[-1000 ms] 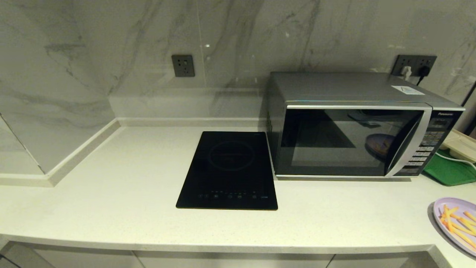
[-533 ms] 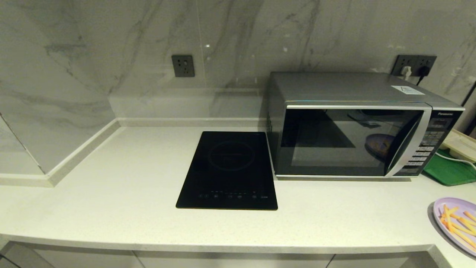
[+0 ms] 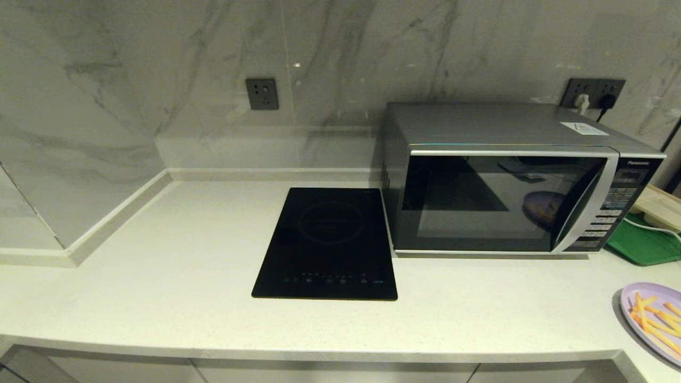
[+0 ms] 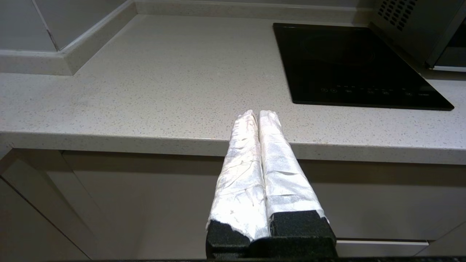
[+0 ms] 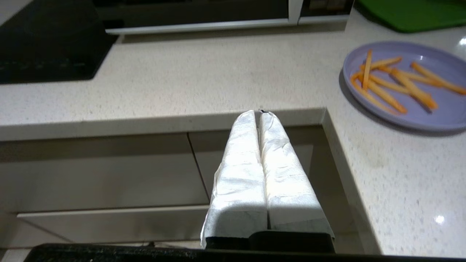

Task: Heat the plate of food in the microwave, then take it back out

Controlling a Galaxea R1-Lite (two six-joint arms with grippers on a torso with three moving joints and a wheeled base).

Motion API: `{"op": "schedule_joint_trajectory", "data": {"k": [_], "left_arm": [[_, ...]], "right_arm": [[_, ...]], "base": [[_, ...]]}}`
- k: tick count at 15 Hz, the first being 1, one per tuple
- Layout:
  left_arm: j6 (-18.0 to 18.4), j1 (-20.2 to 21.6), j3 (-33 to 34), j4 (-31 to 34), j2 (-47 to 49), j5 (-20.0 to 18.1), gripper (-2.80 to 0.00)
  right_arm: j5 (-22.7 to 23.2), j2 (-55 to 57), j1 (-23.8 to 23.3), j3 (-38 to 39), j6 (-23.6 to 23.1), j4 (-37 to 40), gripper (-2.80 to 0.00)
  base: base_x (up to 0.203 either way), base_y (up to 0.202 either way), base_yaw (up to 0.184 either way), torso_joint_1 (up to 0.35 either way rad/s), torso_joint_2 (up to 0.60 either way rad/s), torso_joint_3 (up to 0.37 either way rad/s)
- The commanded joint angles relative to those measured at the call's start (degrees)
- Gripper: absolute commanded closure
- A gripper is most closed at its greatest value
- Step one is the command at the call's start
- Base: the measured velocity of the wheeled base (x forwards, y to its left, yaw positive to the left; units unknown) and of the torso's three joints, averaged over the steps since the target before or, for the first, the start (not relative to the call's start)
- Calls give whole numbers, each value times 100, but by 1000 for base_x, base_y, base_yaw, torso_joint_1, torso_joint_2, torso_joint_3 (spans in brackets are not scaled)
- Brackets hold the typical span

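At the lower right edge of the head view, the round lilac plate of food [image 3: 657, 319], strewn with thin orange-yellow sticks, lies flat on the pale speckled stone counter [image 3: 159, 276], partly cut off by the frame. Upper right of that view stands the large silver box microwave [image 3: 511, 181] with its dark glass door closed and its curved silver handle strip beside the button panel. A flat black induction cooktop [image 3: 327, 244] sits just left of it, and a green tray [image 3: 644, 244] lies to its right.

Neither arm shows in the head view. In the right wrist view, the right pincer [image 5: 260, 112] hangs in front of the counter's edge with its white-wrapped fingers pressed together, holding nothing; the plate [image 5: 407, 83] sits in that frame's upper right. The left pincer [image 4: 256, 112], likewise together and empty, hovers before the counter edge in its own view.

The step in hand looks like lowering the right arm back to rest, with the door shut and the plate out on the counter. To do it well, the right pincer should stay shut and come down clear of the counter's edge. Keeping the arm clear of the plate avoids knocking the food off the counter.
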Motion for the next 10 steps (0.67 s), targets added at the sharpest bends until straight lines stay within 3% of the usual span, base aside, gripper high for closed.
{"op": "schedule_joint_trajectory", "data": {"k": [1, 4, 7, 10], "left_arm": [[-3, 2, 1, -5, 0, 1, 0], [-3, 2, 1, -5, 0, 1, 0], [-3, 2, 1, -5, 0, 1, 0], [-3, 2, 1, -5, 0, 1, 0]], "right_arm": [[17, -1, 4, 239, -71, -355, 0], [370, -1, 4, 236, -718, -353, 0], [299, -1, 4, 242, -436, -353, 0], [264, -1, 4, 242, -435, -353, 0]], "base": [[0, 0, 0, 0, 0, 0], [0, 0, 0, 0, 0, 0], [0, 0, 0, 0, 0, 0], [0, 0, 0, 0, 0, 0]]}}
